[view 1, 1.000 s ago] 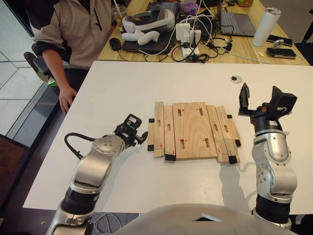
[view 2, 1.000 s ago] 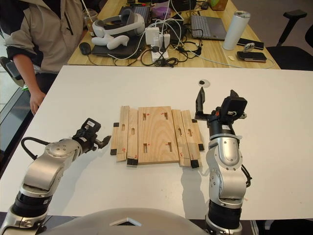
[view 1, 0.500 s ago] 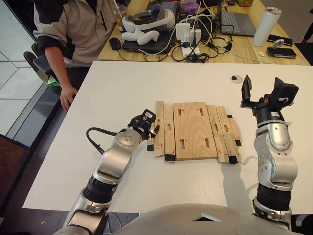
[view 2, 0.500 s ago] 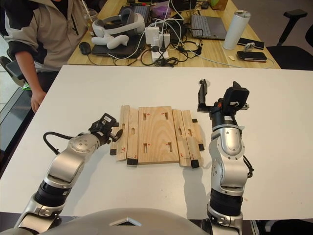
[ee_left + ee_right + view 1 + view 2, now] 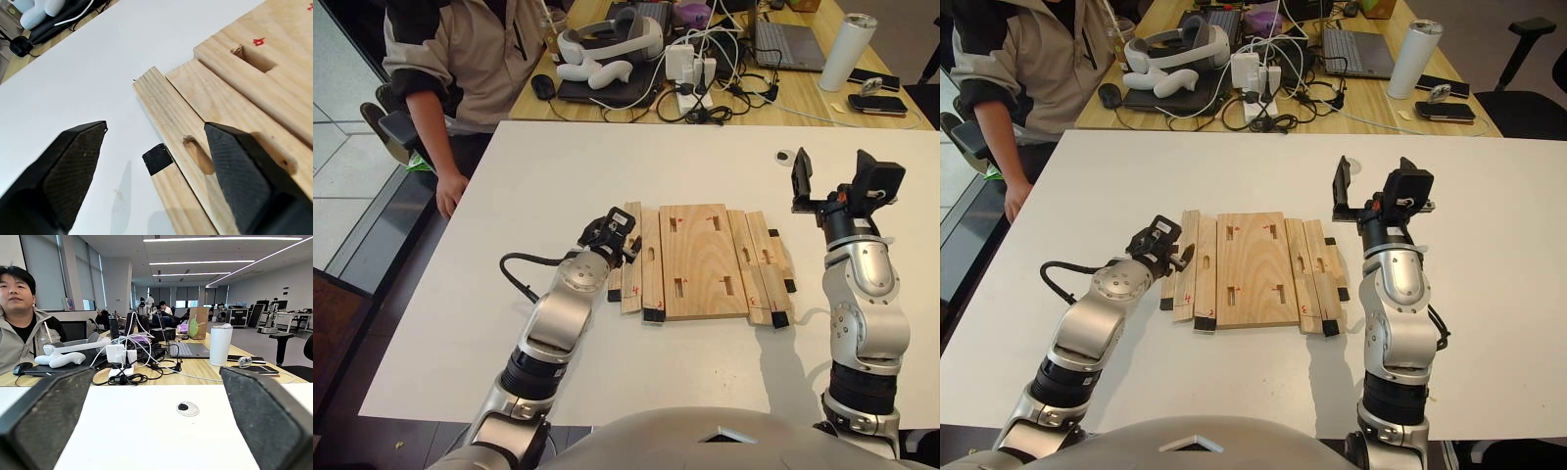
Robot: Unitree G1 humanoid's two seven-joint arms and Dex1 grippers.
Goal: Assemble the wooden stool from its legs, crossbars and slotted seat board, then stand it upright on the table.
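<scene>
The slotted seat board (image 5: 705,259) lies flat in the middle of the white table (image 5: 548,176). Long wooden legs and crossbars with black end caps lie flat against its left side (image 5: 632,257) and its right side (image 5: 756,262). My left gripper (image 5: 619,237) is open, low over the far end of the left-hand pieces. Its wrist view shows both fingers (image 5: 73,171) straddling a slotted bar (image 5: 171,117) and a black-capped end (image 5: 157,158). My right gripper (image 5: 832,181) is open, raised off the table to the right of the boards, holding nothing.
A small round disc (image 5: 787,157) lies on the table near the far right. Behind the table stands a desk with a headset (image 5: 607,44), cables, a laptop and a white tumbler (image 5: 845,39). A seated person is at the far left corner.
My left arm has swung forward and to the right, bringing its open gripper from bare table onto the left-hand wooden pieces. The right gripper has barely shifted and stays raised.
</scene>
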